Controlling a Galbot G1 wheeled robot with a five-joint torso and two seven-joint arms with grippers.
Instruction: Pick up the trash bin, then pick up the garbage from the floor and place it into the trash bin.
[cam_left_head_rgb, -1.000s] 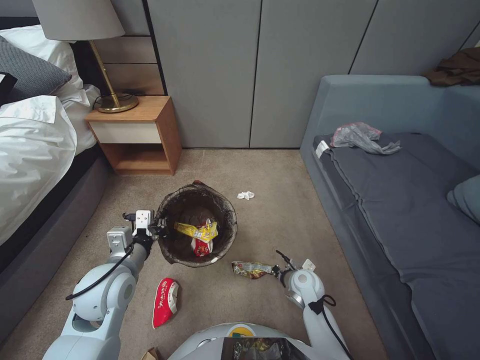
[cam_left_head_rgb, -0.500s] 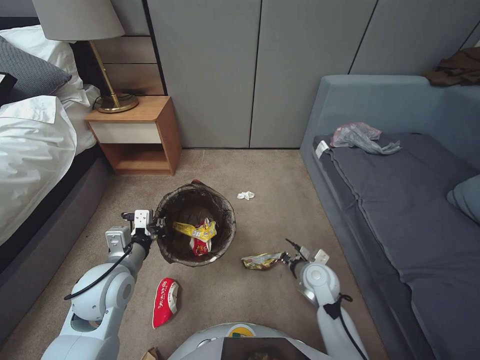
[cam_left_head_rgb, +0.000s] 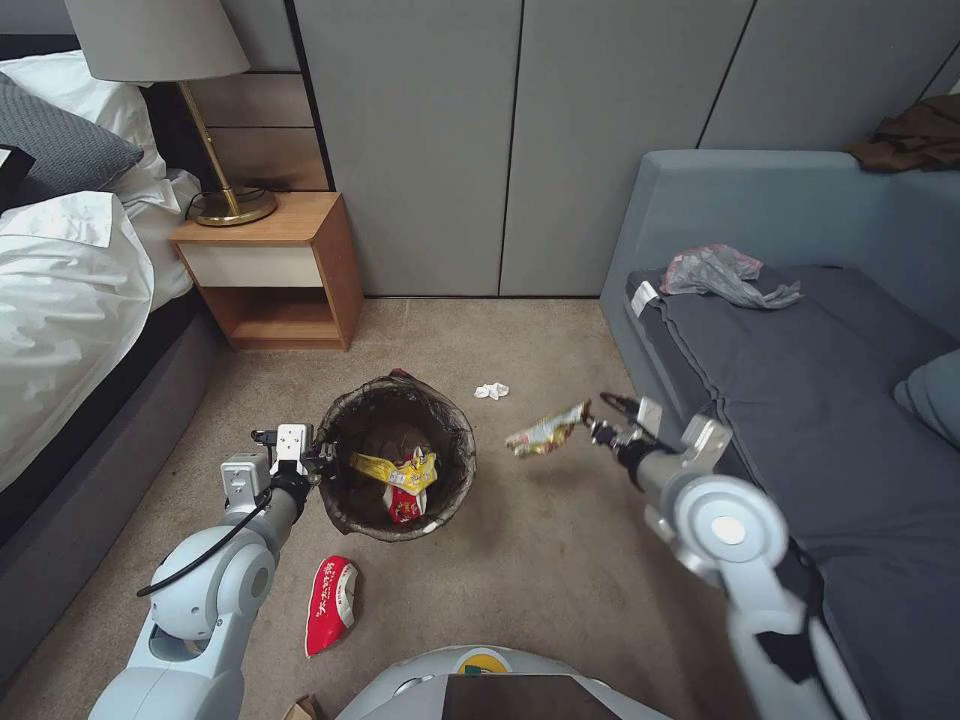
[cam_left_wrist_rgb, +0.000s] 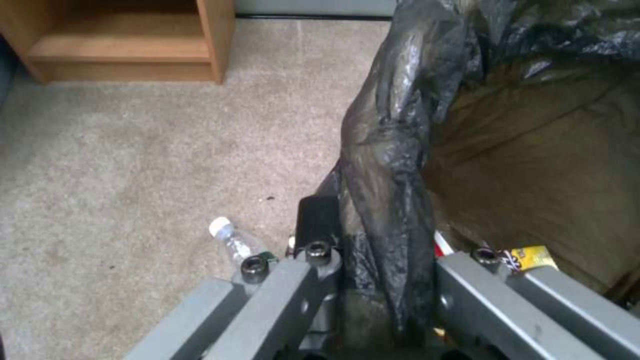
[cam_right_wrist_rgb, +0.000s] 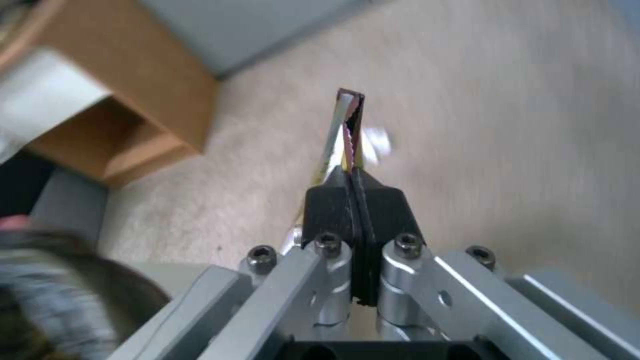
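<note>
Pinching foil wrapper (cam_left_head_rgb: 546, 432) between right fingers (cam_right_wrist_rgb: 331, 210) — airborne

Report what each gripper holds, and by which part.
The left gripper clamps the trash bin by its bag-covered rim. The right gripper pinches the foil wrapper by one end, above the carpet.

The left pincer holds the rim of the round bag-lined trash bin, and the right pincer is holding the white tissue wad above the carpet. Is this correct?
Not quite. The right pincer holds a crumpled foil snack wrapper, as the head view shows; the white tissue wad lies on the carpet. The left pincer does grip the round bag-lined trash bin rim.
</note>
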